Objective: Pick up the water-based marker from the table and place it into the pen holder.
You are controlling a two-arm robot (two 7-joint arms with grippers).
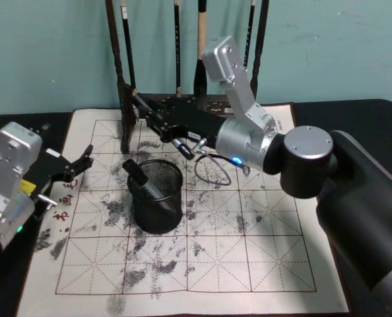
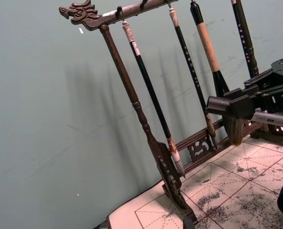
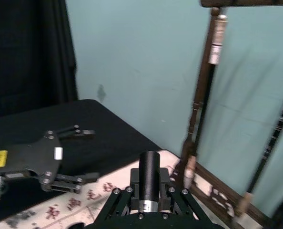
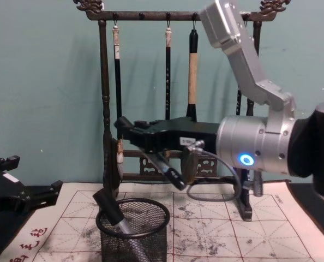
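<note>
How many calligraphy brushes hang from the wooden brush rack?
4, hanging from the brush rack under its top bar: a white-collared brush nearest the dragon-head end, then a thin black brush, a tan-handled brush, and a second black brush. None looks hidden.

Moderate even light; soft shadows on wall [image 2: 36,143].

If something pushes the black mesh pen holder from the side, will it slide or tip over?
Probably light, since the pen holder is open wire mesh, so it would likely slide on the mat. Tipping is possible too: it looks at least as tall as it is wide. The marker leaning on its rim may rattle or shift.
</note>
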